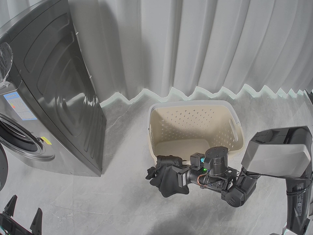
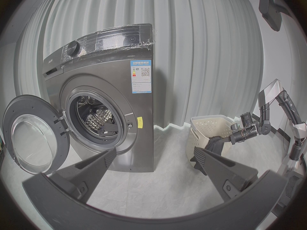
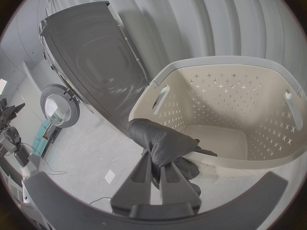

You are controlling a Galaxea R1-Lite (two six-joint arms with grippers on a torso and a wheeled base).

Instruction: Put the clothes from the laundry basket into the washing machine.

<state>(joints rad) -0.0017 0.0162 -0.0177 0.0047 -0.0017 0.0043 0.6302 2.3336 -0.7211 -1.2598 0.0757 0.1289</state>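
A dark grey garment (image 1: 168, 175) hangs just outside the front-left rim of the cream laundry basket (image 1: 195, 105), with my right gripper (image 1: 177, 177) shut on it. In the right wrist view the cloth (image 3: 160, 141) bunches between the closed fingers (image 3: 142, 173), draped over the basket rim (image 3: 230, 164); the basket's inside looks bare. The grey washing machine (image 1: 49, 92) stands at the left with its round door (image 2: 32, 134) swung open and its drum (image 2: 96, 118) showing. My left gripper (image 2: 153, 158) is open and holds nothing, low at the left (image 1: 22, 211), facing the machine.
White curtains (image 1: 195, 39) hang behind the basket and machine. Grey floor (image 1: 114, 193) lies open between basket and machine. The open door juts out in front of the machine on its left side.
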